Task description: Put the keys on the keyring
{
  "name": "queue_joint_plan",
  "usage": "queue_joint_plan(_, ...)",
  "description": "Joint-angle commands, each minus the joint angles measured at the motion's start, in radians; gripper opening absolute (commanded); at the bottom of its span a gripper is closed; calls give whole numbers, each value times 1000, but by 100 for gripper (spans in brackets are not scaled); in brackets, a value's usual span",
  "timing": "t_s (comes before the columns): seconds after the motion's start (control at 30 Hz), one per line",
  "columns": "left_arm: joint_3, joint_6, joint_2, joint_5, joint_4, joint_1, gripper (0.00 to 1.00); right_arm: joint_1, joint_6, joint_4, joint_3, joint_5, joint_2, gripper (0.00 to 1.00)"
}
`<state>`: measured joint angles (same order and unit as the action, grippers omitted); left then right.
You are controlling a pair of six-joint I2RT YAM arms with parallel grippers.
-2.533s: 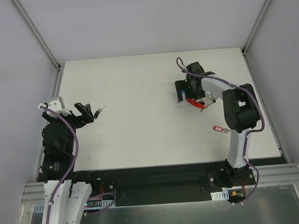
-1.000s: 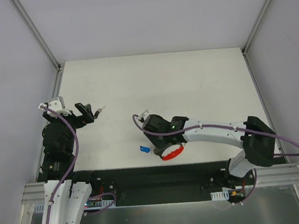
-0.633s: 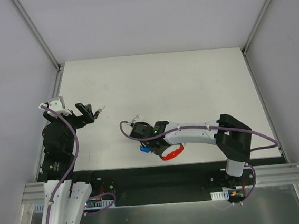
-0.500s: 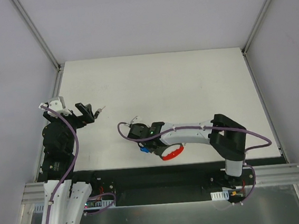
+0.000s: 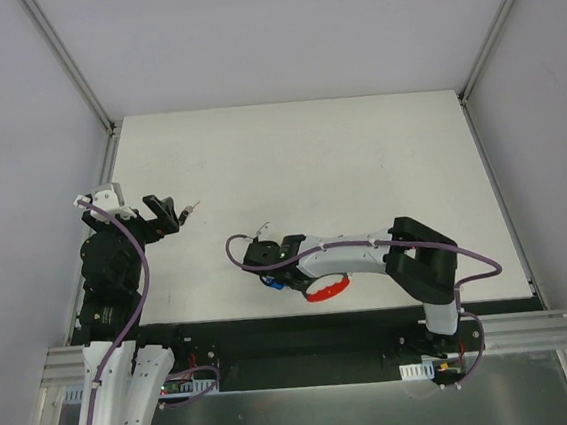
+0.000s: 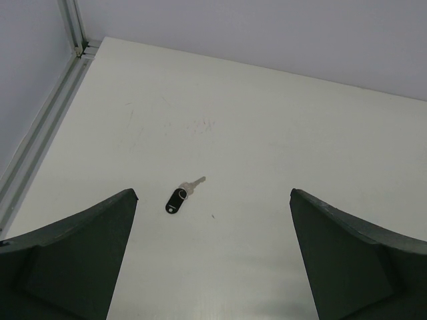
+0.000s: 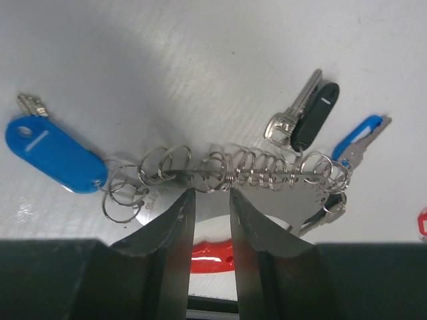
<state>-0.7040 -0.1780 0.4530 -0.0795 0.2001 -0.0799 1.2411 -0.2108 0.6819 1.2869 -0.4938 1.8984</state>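
Starting at my left, the left gripper [image 6: 212,195] hangs wide open with nothing in it, its two fingers spread well apart over the white table [image 6: 280,120]. The loose black key [image 6: 177,200] lies flat just ahead of it, a little left of the centre line between the fingers. Its long axis runs on a diagonal, with the black head nearest the claw and the short silver blade pointing away and to the right. I judge this arm much the nearer to that key; the other is well apart from it. Further right, the right gripper [image 7: 211,192] sits low over the keyring [image 7: 227,172] near the table's front edge. Its fingers are closed to a slim gap, tips right at the row of small silver rings, and I cannot tell whether they actually pinch anything. The red clip [image 7: 212,257] shows in that gap. Along the ring, from the left, lie a blue tag [image 7: 50,157], a black-headed key [image 7: 315,115] and a blue-headed key [image 7: 360,137].
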Motion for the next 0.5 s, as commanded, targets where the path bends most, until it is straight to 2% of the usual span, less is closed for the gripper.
queue_joint_plan(0.0,5,14,6,12,-31,-11,99,-11,-58,70,9,-104,-44,28)
queue_joint_plan(0.2,6,14,6,12,-31,-11,99,-31,-78,79,2,-98,-61,27)
queue_joint_plan(0.47,6,14,4,11,-30,-11,99,-17,-108,-18,6,-32,-140,34)
